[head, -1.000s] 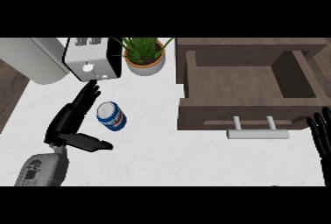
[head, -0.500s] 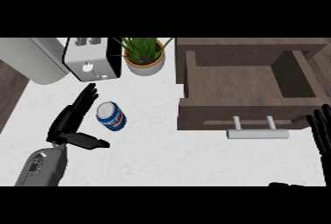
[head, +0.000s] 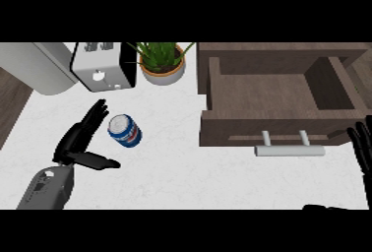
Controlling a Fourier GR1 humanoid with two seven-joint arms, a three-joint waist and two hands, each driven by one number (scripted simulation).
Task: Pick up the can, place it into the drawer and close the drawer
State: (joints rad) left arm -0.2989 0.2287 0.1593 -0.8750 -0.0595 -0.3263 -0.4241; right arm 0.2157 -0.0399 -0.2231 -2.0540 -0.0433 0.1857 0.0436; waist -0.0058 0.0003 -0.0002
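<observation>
i see the can [head: 125, 131] on the counter [head: 181, 167], left of centre, with my left hand [head: 78, 143] just beside it on its left, fingers straight along it, thumb out below it. behind the can: toaster [head: 103, 66], with the potted plant [head: 162, 61] to its right. the open drawer [head: 280, 101] is well right of the can, its handle [head: 288, 150] on the near side. my right hand [head: 361, 149] is at the right edge, just right of the handle.
</observation>
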